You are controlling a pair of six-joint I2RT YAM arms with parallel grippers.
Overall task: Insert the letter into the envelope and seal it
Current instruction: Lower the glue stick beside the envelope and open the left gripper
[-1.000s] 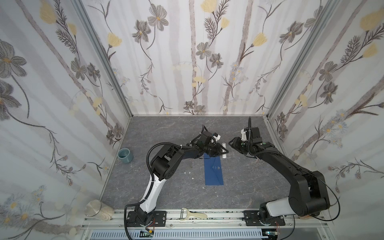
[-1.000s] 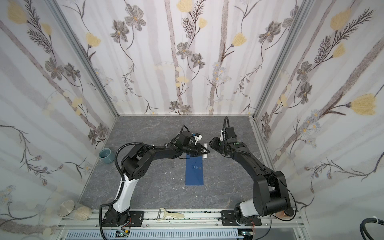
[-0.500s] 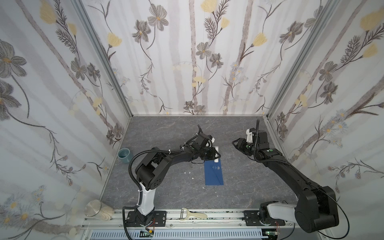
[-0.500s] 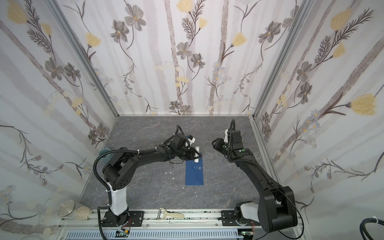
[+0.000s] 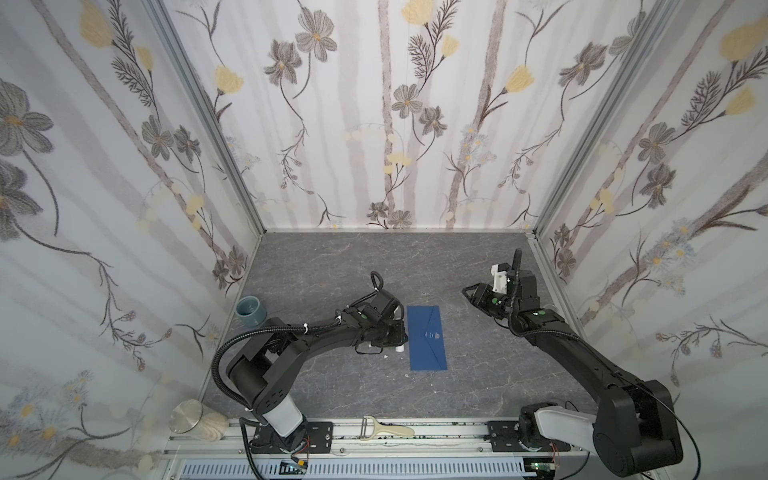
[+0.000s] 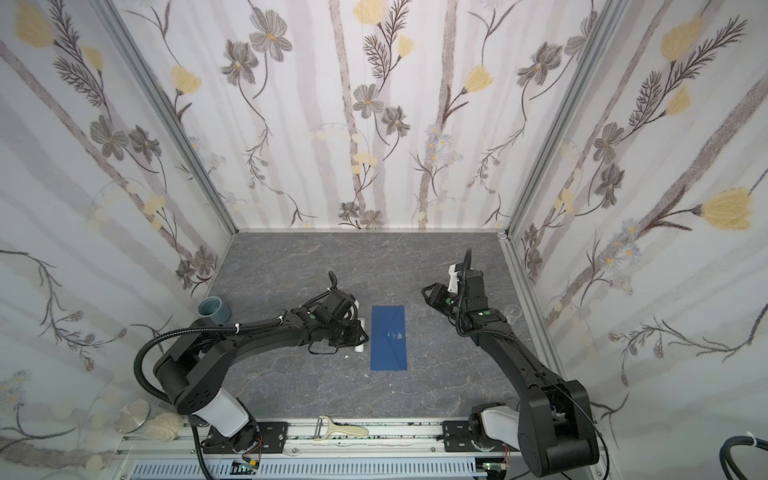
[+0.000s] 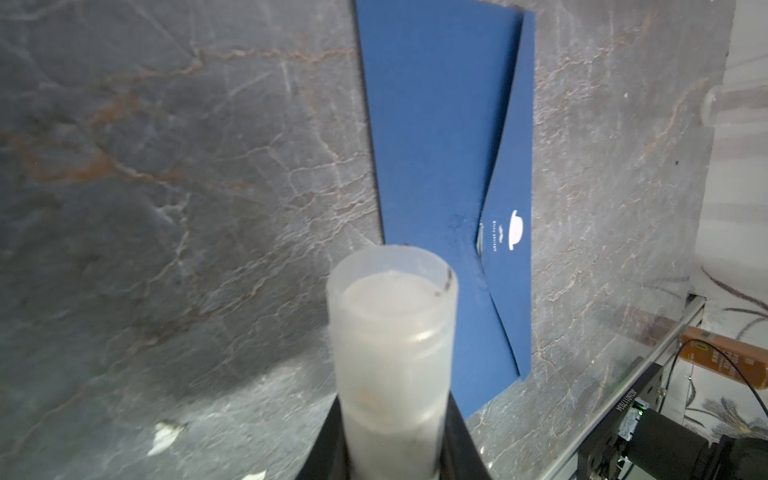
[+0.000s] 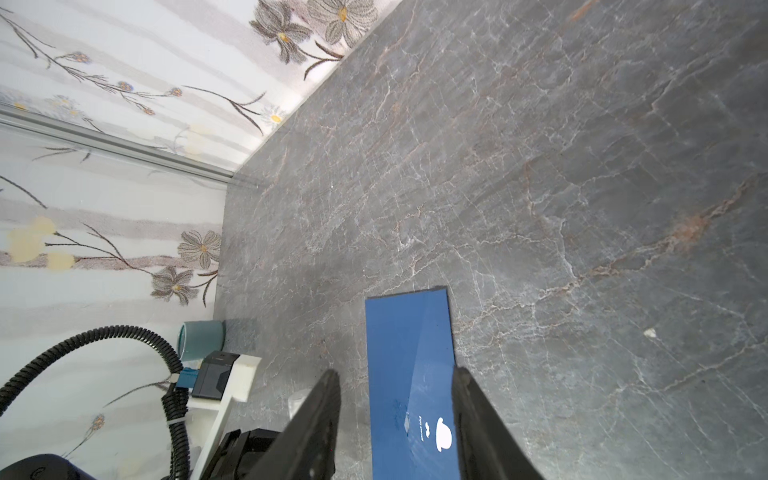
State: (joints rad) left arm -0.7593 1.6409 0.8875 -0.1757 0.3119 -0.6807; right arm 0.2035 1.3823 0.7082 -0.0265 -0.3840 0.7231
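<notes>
Where the envelope lies: envelope (image 5: 427, 337) flat on the table (image 5: 332, 266), pointed flap folded down over its body, pale mark showing.
Letter: not visible in any view; judged to be inside the envelope, under the flap.
Left gripper (image 7: 390, 453): fingers clamped round a glue stick (image 7: 390, 332), its tip bare, just beside the envelope's long edge, probably kept handy for the flap.
Right gripper (image 8: 395, 372): jaws apart and empty, raised, well off the envelope's opposite edge.
Step judged: sealing.
</notes>
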